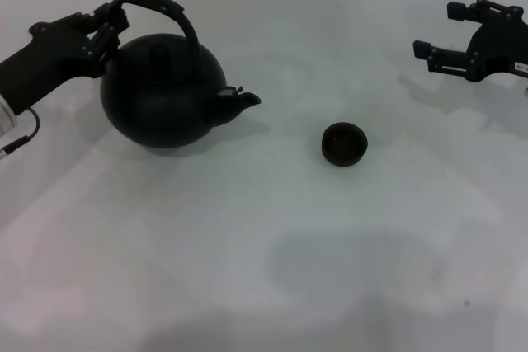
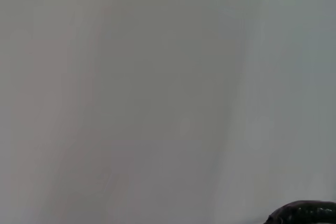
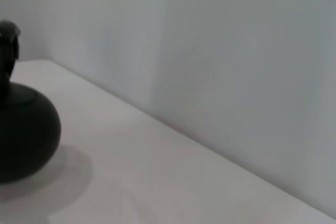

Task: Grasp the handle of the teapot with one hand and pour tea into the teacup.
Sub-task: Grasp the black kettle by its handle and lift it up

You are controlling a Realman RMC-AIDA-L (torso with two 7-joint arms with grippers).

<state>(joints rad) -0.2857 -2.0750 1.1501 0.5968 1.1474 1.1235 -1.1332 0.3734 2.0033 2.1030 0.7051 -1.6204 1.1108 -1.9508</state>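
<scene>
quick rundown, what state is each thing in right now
teapot: upright on the table, lid on, spout pointing toward the teacup
handle: raised over the pot, gripped at its left end
teacup: upright on the table, apart from the pot; contents can't be told
left gripper: shut on the handle
right gripper: open, idle at the far right, holding nothing
</scene>
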